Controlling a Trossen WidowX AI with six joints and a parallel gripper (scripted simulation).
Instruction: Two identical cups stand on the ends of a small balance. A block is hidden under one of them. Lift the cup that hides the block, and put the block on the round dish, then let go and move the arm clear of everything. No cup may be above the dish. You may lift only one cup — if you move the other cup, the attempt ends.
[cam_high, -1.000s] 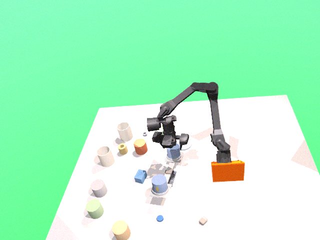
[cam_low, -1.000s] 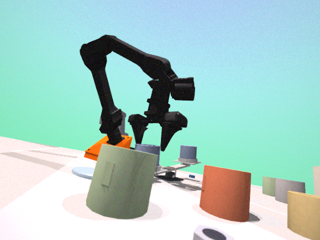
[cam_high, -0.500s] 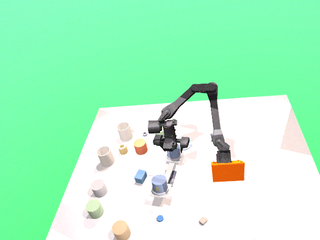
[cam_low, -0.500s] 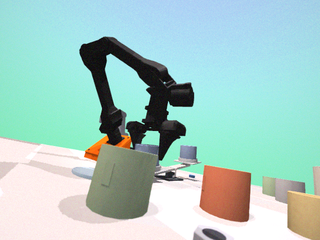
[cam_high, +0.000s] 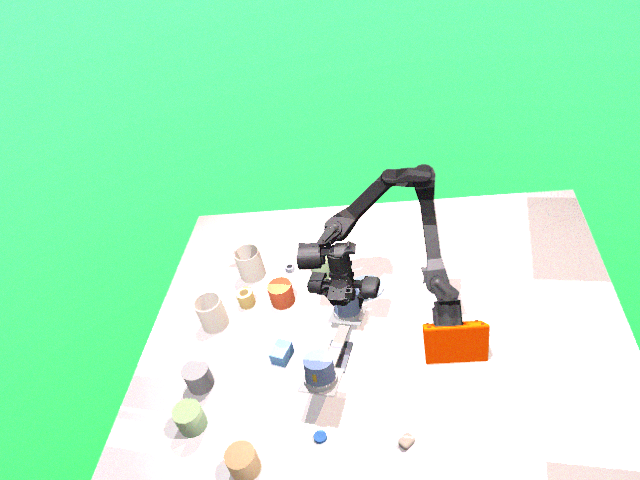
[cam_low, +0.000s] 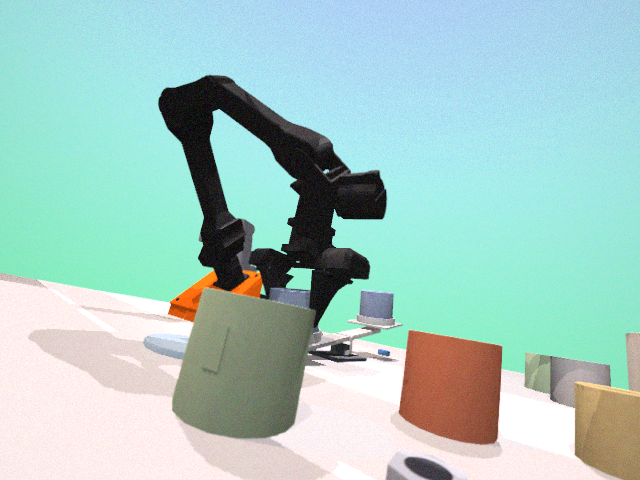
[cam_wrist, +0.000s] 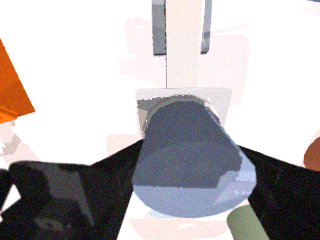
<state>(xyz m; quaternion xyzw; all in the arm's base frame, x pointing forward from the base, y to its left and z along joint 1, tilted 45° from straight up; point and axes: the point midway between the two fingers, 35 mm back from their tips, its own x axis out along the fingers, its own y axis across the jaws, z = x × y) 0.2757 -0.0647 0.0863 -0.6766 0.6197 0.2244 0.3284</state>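
The balance (cam_high: 339, 335) (cam_wrist: 183, 60) holds two blue-grey cups. The cup at its dish-side end (cam_high: 347, 308) (cam_low: 290, 295) (cam_wrist: 192, 175) sits low. The other cup (cam_high: 318, 369) (cam_low: 376, 304) stands on the raised end and has a small yellow mark. My gripper (cam_high: 347, 304) (cam_low: 290, 298) (cam_wrist: 182, 144) points down with one finger on each side of the low cup. The fingers look shut on it; the cup hides their tips in the wrist view. The cup still stands on its pan. The pale blue round dish (cam_high: 381, 290) (cam_low: 164, 345) lies beside that end. No block shows from under either cup.
A green cylinder (cam_low: 242, 366) and a red cylinder (cam_high: 281, 294) (cam_low: 449, 387) stand near the low end. A blue box (cam_high: 280, 353) is beside the beam. The orange arm base (cam_high: 455, 343) is opposite. Several other cylinders line the far side.
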